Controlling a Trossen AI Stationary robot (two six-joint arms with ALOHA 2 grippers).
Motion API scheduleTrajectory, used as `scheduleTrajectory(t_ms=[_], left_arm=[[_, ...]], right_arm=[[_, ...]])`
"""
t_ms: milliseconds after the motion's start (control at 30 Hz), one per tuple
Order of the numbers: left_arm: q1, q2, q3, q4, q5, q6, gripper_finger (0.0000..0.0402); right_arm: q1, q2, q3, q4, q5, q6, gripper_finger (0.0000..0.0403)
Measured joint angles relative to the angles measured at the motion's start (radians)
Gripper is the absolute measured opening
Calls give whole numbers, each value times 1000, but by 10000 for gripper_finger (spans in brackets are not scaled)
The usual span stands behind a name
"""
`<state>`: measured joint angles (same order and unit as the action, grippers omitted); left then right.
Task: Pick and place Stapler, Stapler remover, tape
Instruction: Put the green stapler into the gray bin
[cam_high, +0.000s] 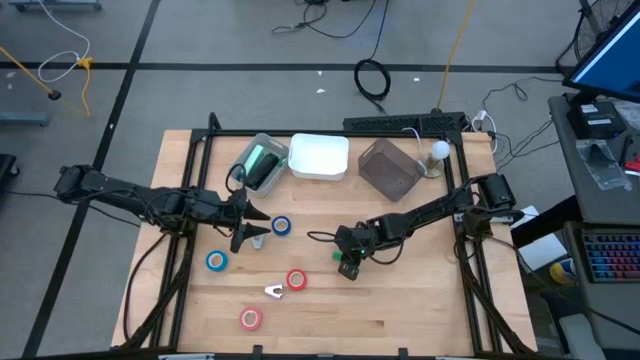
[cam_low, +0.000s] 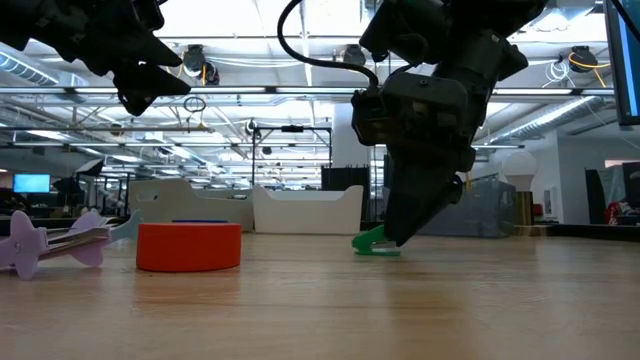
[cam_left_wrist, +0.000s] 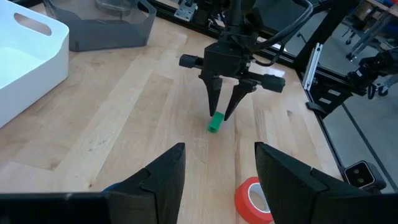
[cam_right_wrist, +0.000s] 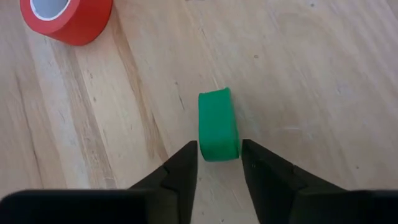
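My right gripper (cam_right_wrist: 219, 149) is down at the table's middle, part open around a small green block (cam_right_wrist: 218, 126) that lies on the wood. My left gripper (cam_left_wrist: 217, 174) hangs open above the table left of centre, touching nothing. Two blue tape rolls (cam_high: 281, 226) (cam_high: 216, 261) and two red ones (cam_high: 296, 279) (cam_high: 250, 318) lie flat on the table. The pale stapler remover (cam_high: 273, 291) lies between the red rolls. Something green and dark lies in a clear bin (cam_high: 262, 165); whether it is the stapler I cannot tell. My right gripper has the green block's near end (cam_right_wrist: 219, 152) between its two fingertips (cam_right_wrist: 189, 155), one on each long side. The fingers slant down from the table's right and lie along the block. The block rests flat on the table (cam_low: 375, 243).
Along the far edge stand the clear bin, a white tray (cam_high: 318, 157) and a brown box (cam_high: 390, 168), with a white bulb (cam_high: 440, 150) beside it. A red tape roll (cam_right_wrist: 65, 18) lies close to the right gripper. Bare wood lies along the near edge.
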<state>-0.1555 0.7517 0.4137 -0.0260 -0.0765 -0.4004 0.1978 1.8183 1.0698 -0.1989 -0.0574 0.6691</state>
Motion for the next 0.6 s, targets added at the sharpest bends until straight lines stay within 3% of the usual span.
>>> scheduleTrajectory(t_ms=[267, 600], left_arm=[[0, 0, 0, 0, 0, 0, 198], [0, 0, 0, 0, 0, 0, 198]], right_arm=[[0, 0, 0, 1, 0, -2, 174], [-1, 0, 0, 8, 3, -42, 172]])
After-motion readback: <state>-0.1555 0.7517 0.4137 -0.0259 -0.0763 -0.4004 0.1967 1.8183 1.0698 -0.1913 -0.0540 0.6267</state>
